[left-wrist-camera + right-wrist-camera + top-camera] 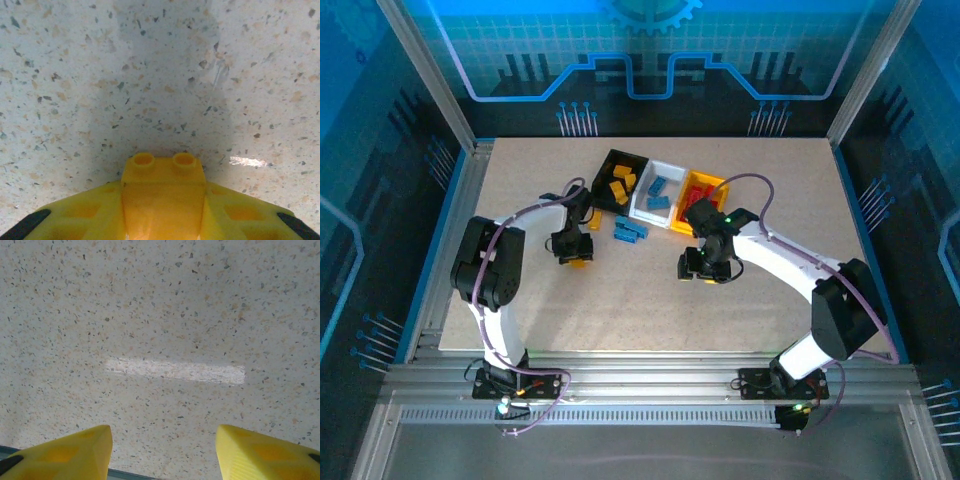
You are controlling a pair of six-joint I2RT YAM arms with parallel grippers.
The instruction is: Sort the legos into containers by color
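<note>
Pinching yellow brick (162,172) in left gripper (162,194), 7 o'clock off black bin (608,165); hovering right gripper (163,435), fingers (75,452) spread, 6 o'clock off yellow bin (712,182).

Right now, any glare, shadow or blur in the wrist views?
Left wrist: brick between the fingers is soft, too close; grey shadow on the table beyond it; small glare streak to its right. Right wrist: bright glare bar mid-table, speckle sharp, fingers slightly blurred.

Probably a robotics lab cell: aluminium frame (650,385), speckled table (650,300), blue circuit-print walls (650,50)
</note>
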